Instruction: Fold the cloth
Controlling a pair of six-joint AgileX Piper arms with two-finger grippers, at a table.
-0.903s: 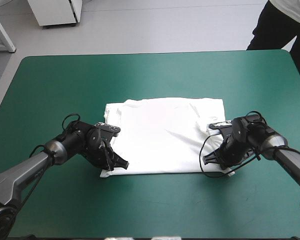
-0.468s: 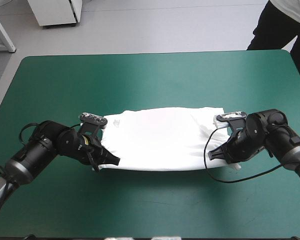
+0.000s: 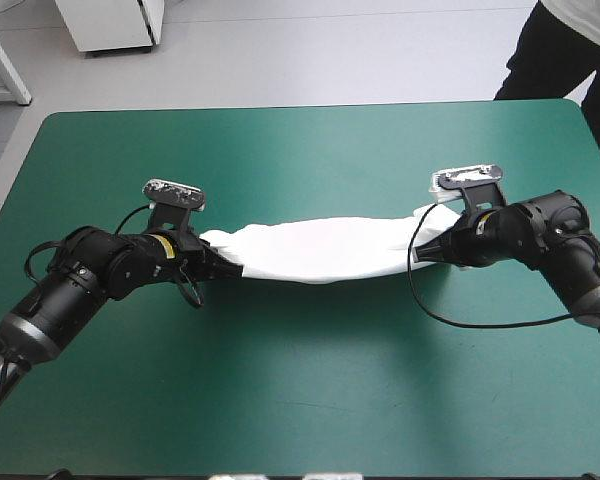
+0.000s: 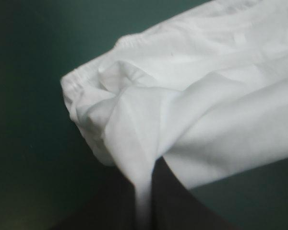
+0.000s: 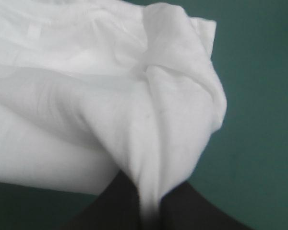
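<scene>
T-shirt [image 3: 325, 250] stretches in a sagging band over the middle of the teal-green counter [image 3: 300, 400], long axis running side to side. The left pincer [image 3: 230, 268] and right pincer [image 3: 430, 250] each clamp one end, equally near.

No legible text, label, brand, number or sign appears on any surface in the three views.

Soft, matt white cloth T-shirt [image 3: 325, 250]
</scene>
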